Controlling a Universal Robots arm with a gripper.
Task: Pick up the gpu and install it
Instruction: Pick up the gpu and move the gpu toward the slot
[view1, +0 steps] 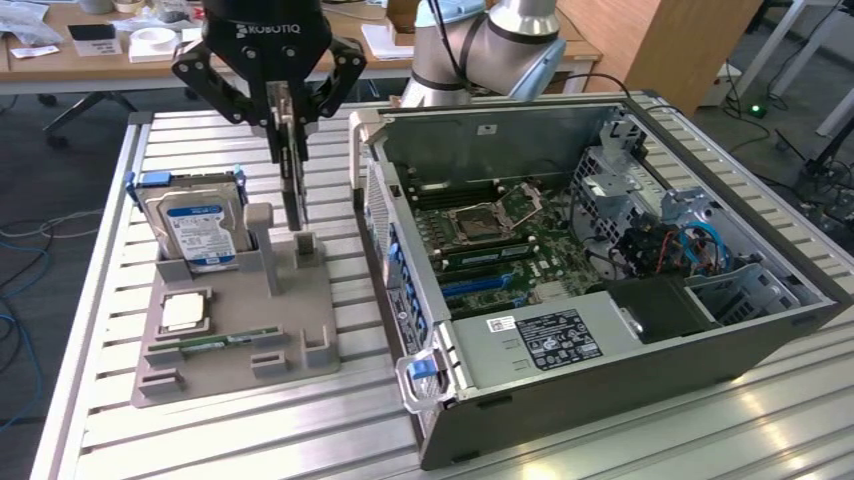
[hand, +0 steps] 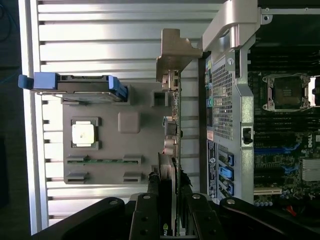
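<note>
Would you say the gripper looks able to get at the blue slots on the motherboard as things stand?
Probably yes: the case lies open on top and nothing covers the blue slots, though the gripper is shut on the gpu beside the case.

gpu (view1: 295, 185) (upright) in end effector (view1: 288, 125)

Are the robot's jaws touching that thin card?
Touching. The wrist view shows the gripper's jaws closed against both faces of the gpu, with no gap on either side.
</note>
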